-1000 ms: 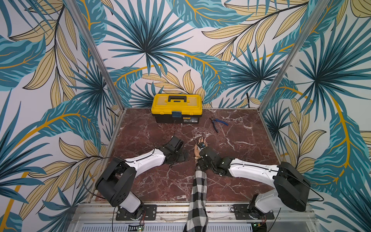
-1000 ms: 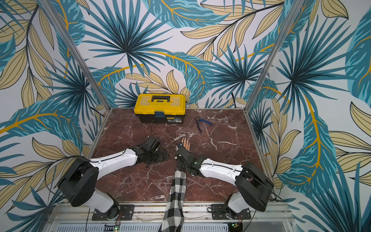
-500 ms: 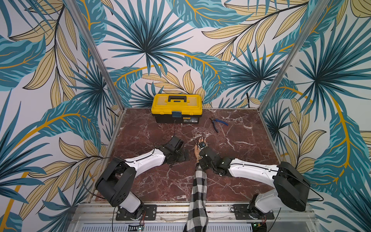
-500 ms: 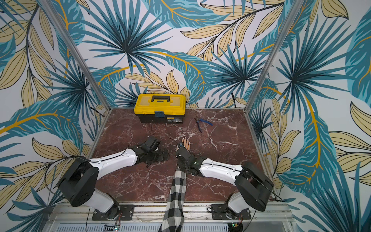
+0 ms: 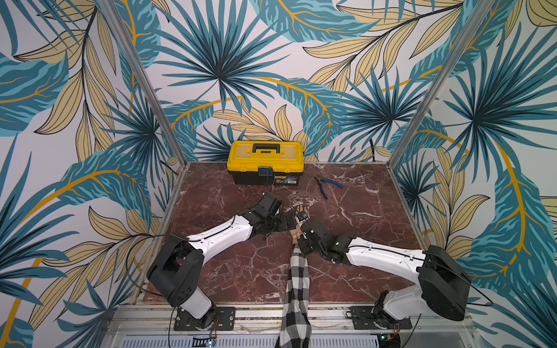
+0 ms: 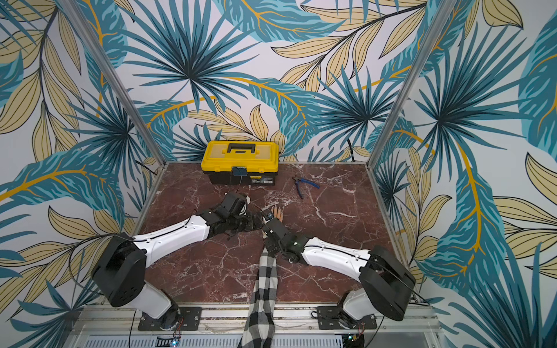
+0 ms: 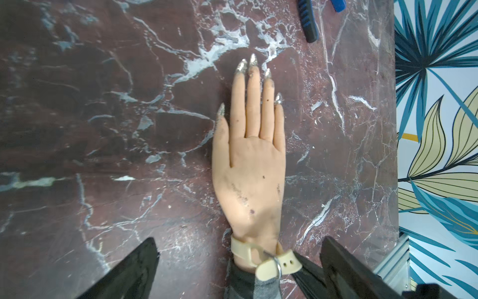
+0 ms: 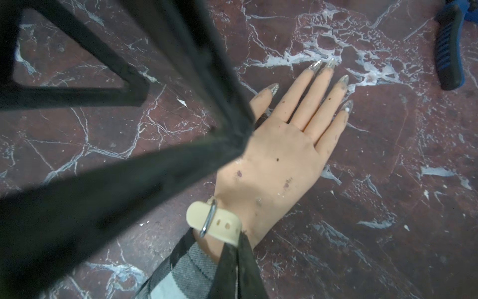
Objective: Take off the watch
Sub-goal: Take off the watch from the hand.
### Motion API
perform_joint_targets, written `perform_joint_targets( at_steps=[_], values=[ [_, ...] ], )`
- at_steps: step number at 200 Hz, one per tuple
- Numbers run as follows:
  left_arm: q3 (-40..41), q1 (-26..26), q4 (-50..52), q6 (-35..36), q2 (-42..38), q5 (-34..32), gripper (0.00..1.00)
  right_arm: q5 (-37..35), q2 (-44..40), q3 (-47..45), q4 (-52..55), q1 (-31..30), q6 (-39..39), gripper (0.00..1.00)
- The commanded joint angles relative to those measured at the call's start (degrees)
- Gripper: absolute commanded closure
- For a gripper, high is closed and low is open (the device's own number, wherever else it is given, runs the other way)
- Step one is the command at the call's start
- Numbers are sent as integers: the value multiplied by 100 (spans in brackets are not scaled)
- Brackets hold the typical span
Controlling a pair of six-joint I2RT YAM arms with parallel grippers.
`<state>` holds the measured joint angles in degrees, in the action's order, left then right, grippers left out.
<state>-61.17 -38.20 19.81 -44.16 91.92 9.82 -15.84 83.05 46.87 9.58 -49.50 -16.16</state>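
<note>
Strap tail pinched: my right claw point(image 8: 236, 242) is closed tight on the free end of the cream strap of the watch point(image 8: 214, 222), just past its metal buckle point(image 8: 209, 220). The watch sits buckled round the wrist of a mannequin hand point(image 8: 279, 155) lying palm-up on the marble tabletop point(image 8: 388, 181), where a checked sleeve point(image 8: 181, 271) begins. Its case is out of sight. My left claw point(image 7: 239, 242) is spread wide, one finger on each side of the wrist, gripping nothing.

Trouble, as I judge it, lies in the pull. My hold is only on the tip of the tail, so it could slip free under a sharp tug. Nothing pins the hand down, so a hard pull could drag hand and sleeve across the tabletop instead of feeding strap back through the buckle. A pull at the wrong angle could jam the pin in its hole.

I reach in low from both sides, forearms stretched nearly flat over the tabletop and meeting at the wrist in both top views. The right claw angles in from the little-finger side, and the left claw points along the hand toward its fingertips.
</note>
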Motion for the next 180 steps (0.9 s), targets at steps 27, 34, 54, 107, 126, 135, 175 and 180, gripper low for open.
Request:
perform_joint_targets(
  at_steps=[27, 34, 54, 107, 126, 135, 175, 180],
  values=[
    [89, -196, -157, -45, 393, -15, 0, -192, -301, 175, -96, -34, -26, 100],
    [152, -197, -175, -49, 392, -39, 0, -209, -339, 173, -82, -30, -49, 100],
    [295, -193, -184, -49, 375, -90, 1, -231, -427, 149, -66, -23, -73, 100],
    [626, -127, -180, -49, 228, -174, 1, -323, -469, 180, 102, 80, -151, 100],
    [741, -59, -188, -49, 101, -213, 0, -417, -557, 191, 207, 137, -226, 100],
    [802, -18, -180, -46, 15, -235, 0, -442, -629, 191, 232, 180, -260, 100],
    [1004, 244, -171, 4, -337, -233, 1, -504, -963, 372, 776, 520, -455, 100],
    [1021, 275, -170, 11, -375, -227, 1, -509, -1001, 399, 828, 558, -472, 100]
  ],
)
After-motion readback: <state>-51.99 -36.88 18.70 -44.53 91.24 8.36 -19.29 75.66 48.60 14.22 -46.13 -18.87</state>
